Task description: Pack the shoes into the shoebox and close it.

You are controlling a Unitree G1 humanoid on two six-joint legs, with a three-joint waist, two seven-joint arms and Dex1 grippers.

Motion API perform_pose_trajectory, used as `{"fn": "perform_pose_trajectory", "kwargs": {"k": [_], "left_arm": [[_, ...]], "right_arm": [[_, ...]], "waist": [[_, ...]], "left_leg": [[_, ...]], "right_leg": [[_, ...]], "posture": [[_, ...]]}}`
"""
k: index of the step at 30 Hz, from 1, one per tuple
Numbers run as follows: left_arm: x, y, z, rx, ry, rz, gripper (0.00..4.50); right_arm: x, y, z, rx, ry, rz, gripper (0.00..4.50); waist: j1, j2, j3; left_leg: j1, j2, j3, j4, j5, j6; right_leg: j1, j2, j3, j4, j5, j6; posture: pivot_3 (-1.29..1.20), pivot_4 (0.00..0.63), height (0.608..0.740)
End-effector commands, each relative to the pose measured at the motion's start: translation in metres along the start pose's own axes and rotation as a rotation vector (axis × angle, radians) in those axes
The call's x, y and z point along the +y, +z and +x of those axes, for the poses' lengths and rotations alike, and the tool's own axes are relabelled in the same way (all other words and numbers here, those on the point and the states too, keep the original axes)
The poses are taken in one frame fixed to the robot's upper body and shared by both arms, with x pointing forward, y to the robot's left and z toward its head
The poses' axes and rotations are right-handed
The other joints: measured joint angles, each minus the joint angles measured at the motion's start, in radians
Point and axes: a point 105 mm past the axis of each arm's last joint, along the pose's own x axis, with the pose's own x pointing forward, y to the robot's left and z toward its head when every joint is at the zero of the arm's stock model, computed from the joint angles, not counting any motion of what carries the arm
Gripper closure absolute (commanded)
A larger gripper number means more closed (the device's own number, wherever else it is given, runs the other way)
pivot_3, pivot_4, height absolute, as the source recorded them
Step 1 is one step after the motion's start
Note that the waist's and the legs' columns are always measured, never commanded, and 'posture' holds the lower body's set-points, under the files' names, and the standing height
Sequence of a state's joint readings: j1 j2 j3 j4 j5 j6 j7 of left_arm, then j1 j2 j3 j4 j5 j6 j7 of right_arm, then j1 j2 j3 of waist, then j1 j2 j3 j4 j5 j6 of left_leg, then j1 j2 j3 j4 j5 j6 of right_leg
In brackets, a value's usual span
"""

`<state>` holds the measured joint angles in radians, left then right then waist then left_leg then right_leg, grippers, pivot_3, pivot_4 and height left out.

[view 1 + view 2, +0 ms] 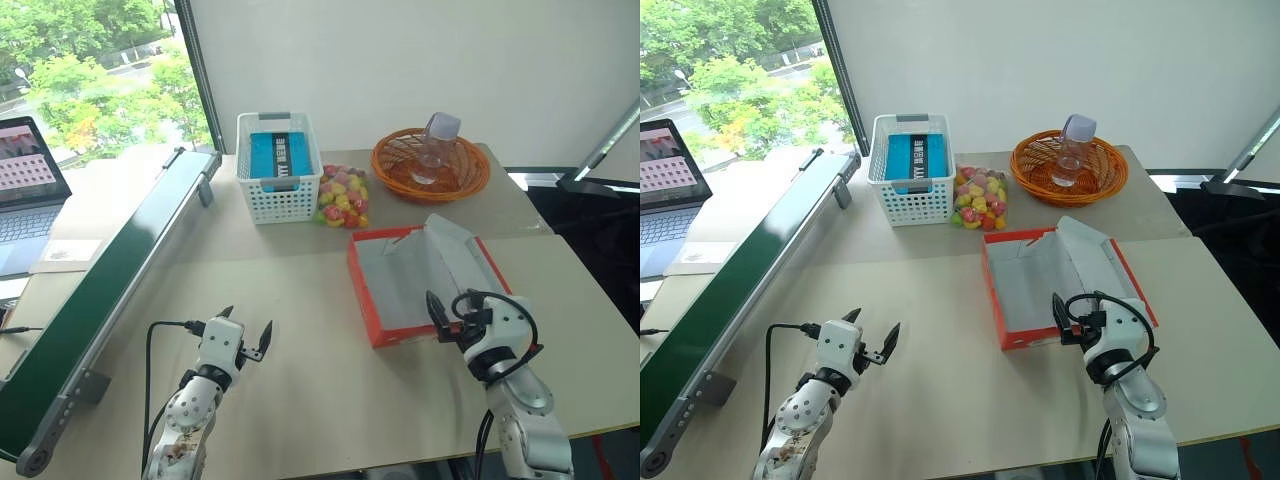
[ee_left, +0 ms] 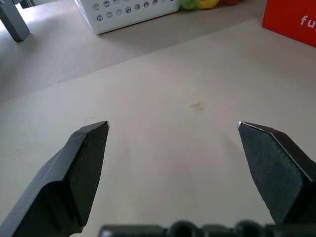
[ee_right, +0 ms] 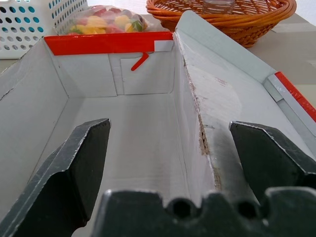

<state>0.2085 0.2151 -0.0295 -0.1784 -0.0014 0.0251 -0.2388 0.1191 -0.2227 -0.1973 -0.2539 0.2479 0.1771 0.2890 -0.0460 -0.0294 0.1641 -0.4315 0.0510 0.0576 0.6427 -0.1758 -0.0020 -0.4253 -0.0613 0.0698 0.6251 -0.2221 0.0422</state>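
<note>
The shoebox (image 1: 420,275) is lying open and empty just ahead of the right gripper (image 1: 449,322) (both grippers are gaping wide, empty), so packing is still waiting.

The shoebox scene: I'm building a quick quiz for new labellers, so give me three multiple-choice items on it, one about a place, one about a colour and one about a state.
1. Where does the clear bottle stand?
A. in the orange wicker basket
B. in the white mesh basket
C. in the shoebox

2. What colour is the outside of the shoebox?
A. blue
B. orange-red
C. green

3. How is the shoebox now?
A. shut, lid down
B. open and holding shoes
C. open and empty

Answers:
1 A, since the bottle rises from inside the round wicker basket at the far side of the table.
2 B, since its rim and side walls are orange-red, with a grey-white inside.
3 C, since the lid lies folded back and the right wrist view shows a bare box floor between the fingers of the open right end effector.
</note>
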Motion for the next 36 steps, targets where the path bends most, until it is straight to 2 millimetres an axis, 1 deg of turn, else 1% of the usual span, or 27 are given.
{"fn": "perform_pose_trajectory", "kwargs": {"k": [1,4,5,6,8,11,13,14,15,17,19,20,22,24,25,27,29,31,34,36], "left_arm": [[0.000,0.009,0.002,-0.044,0.007,-0.003,0.03],[0.004,0.014,0.005,-0.061,0.017,-0.006,0.03],[0.007,0.019,0.007,-0.073,0.022,0.003,0.03],[0.011,0.028,0.009,-0.092,0.027,0.003,0.03],[0.020,0.051,0.015,-0.145,0.034,-0.004,0.03],[0.035,0.085,0.024,-0.224,0.051,-0.001,0.03],[0.044,0.105,0.031,-0.267,0.060,0.004,0.03],[0.046,0.112,0.033,-0.281,0.063,0.005,0.03],[0.050,0.124,0.037,-0.307,0.057,0.006,0.03],[0.050,0.147,0.045,-0.351,0.007,0.042,0.03],[0.048,0.160,0.051,-0.359,-0.033,0.073,0.03],[0.049,0.165,0.054,-0.356,-0.041,0.107,0.03],[0.050,0.172,0.058,-0.351,-0.052,0.145,0.03],[0.047,0.176,0.061,-0.327,-0.074,0.199,0.03],[0.046,0.175,0.061,-0.306,-0.097,0.225,0.03],[0.045,0.173,0.060,-0.281,-0.116,0.251,0.03],[0.047,0.169,0.057,-0.259,-0.151,0.204,0.03],[0.055,0.170,0.051,-0.267,-0.154,0.180,0.03],[0.080,0.164,0.051,-0.196,-0.066,0.210,0.03],[0.090,0.166,0.050,-0.194,-0.032,0.208,0.03]], "right_arm": [[0.006,0.008,0.001,-0.030,0.024,-0.007,0.00],[0.003,0.015,-0.002,-0.043,0.020,-0.009,0.00],[0.001,0.019,-0.002,-0.051,0.017,-0.011,0.00],[-0.001,0.027,-0.002,-0.072,0.014,-0.019,0.00],[0.002,0.054,0.002,-0.138,0.058,-0.052,0.00],[0.007,0.093,0.012,-0.216,0.115,-0.008,0.00],[0.010,0.111,0.017,-0.236,0.163,0.010,0.00],[0.011,0.116,0.019,-0.238,0.178,0.020,0.00],[0.016,0.122,0.022,-0.230,0.221,0.025,0.00],[0.023,0.133,0.028,-0.211,0.304,0.022,0.00],[0.028,0.141,0.033,-0.187,0.360,0.023,0.00],[0.033,0.144,0.036,-0.175,0.399,-0.007,0.00],[0.040,0.149,0.039,-0.157,0.454,-0.043,0.00],[0.053,0.155,0.042,-0.160,0.531,-0.084,0.00],[0.062,0.161,0.045,-0.173,0.574,-0.091,0.00],[0.074,0.166,0.050,-0.184,0.630,-0.098,0.00],[0.084,0.164,0.053,-0.177,0.682,-0.103,0.00],[0.091,0.162,0.056,-0.162,0.721,-0.091,0.00],[0.101,0.156,0.066,-0.124,0.753,-0.092,0.00],[0.106,0.154,0.071,-0.110,0.771,-0.098,0.00]], "waist": [[0.000,0.000,0.000],[0.001,0.000,0.000],[0.001,0.000,0.000],[0.002,0.000,0.000],[0.003,0.000,0.000],[0.000,0.000,0.000],[0.003,0.000,0.000],[0.005,0.000,0.000],[0.005,0.000,0.000],[0.008,-0.001,0.001],[0.010,-0.001,0.001],[0.010,-0.001,0.001],[0.010,-0.001,0.001],[0.008,-0.001,0.001],[0.007,-0.001,0.001],[0.001,-0.001,0.001],[0.001,-0.002,0.002],[0.003,-0.002,0.002],[0.004,-0.004,0.003],[0.004,-0.004,0.003]], "left_leg": [[0.000,0.000,0.000,0.000,0.000,0.000],[0.000,0.000,0.000,0.000,0.000,0.000],[0.000,0.000,0.000,0.000,0.000,0.000],[-0.001,0.000,0.000,0.000,0.000,0.000],[-0.001,0.000,0.000,0.000,0.000,0.000],[-0.003,-0.001,0.001,0.000,0.000,0.000],[-0.003,-0.001,0.001,0.000,0.000,0.000],[-0.003,-0.001,0.000,0.000,0.000,0.001],[-0.003,-0.001,0.000,0.000,0.001,0.001],[-0.003,-0.002,-0.001,0.000,0.005,0.008],[-0.006,-0.003,-0.002,0.000,0.005,0.008],[-0.006,-0.003,-0.002,0.000,0.005,0.009],[-0.006,-0.004,-0.002,0.000,0.005,0.009],[-0.006,-0.004,-0.002,0.000,0.005,0.009],[-0.006,-0.004,-0.002,0.000,0.005,0.009],[-0.006,-0.003,-0.002,0.000,0.005,0.009],[-0.006,-0.003,-0.002,0.000,0.005,0.009],[-0.006,-0.003,-0.002,0.000,0.005,0.009],[-0.006,-0.003,-0.002,0.000,0.005,0.009],[-0.006,-0.003,-0.002,0.000,0.005,0.009]], "right_leg": [[0.000,0.000,0.000,0.000,0.000,0.000],[0.000,0.000,0.000,0.000,0.000,0.000],[0.000,0.000,0.000,0.000,0.000,0.000],[-0.001,0.000,0.000,0.000,0.000,0.000],[-0.001,0.000,0.000,0.000,0.000,0.000],[-0.003,0.000,0.000,0.000,0.000,0.000],[-0.003,0.001,0.000,0.001,0.001,0.001],[-0.002,0.002,-0.001,0.001,0.001,0.001],[-0.001,0.002,-0.001,0.001,0.001,0.001],[0.000,0.003,-0.001,0.001,0.001,0.003],[-0.002,0.002,-0.001,0.001,0.003,0.004],[-0.002,0.002,-0.001,0.000,0.004,0.005],[-0.001,0.002,-0.001,0.000,0.004,0.005],[-0.001,0.002,-0.001,0.000,0.004,0.005],[-0.001,0.002,-0.001,0.000,0.004,0.005],[-0.002,0.002,-0.001,0.000,0.004,0.006],[-0.002,0.002,-0.001,0.001,0.004,0.006],[-0.002,0.003,-0.001,0.001,0.004,0.005],[-0.002,0.003,-0.001,0.001,0.004,0.005],[-0.002,0.002,-0.001,0.001,0.005,0.005]], "posture": [[0.00,0.150,0.740],[0.00,0.150,0.740],[0.00,0.150,0.740],[0.00,0.150,0.740],[0.00,0.150,0.740],[0.00,0.150,0.740],[0.00,0.150,0.740],[0.00,0.150,0.740],[0.00,0.150,0.740],[0.00,0.150,0.740],[0.00,0.150,0.740],[0.00,0.150,0.740],[0.00,0.150,0.740],[0.00,0.150,0.740],[0.00,0.150,0.740],[0.00,0.150,0.740],[0.00,0.150,0.740],[0.00,0.150,0.740],[0.00,0.150,0.740],[0.00,0.150,0.740]]}}
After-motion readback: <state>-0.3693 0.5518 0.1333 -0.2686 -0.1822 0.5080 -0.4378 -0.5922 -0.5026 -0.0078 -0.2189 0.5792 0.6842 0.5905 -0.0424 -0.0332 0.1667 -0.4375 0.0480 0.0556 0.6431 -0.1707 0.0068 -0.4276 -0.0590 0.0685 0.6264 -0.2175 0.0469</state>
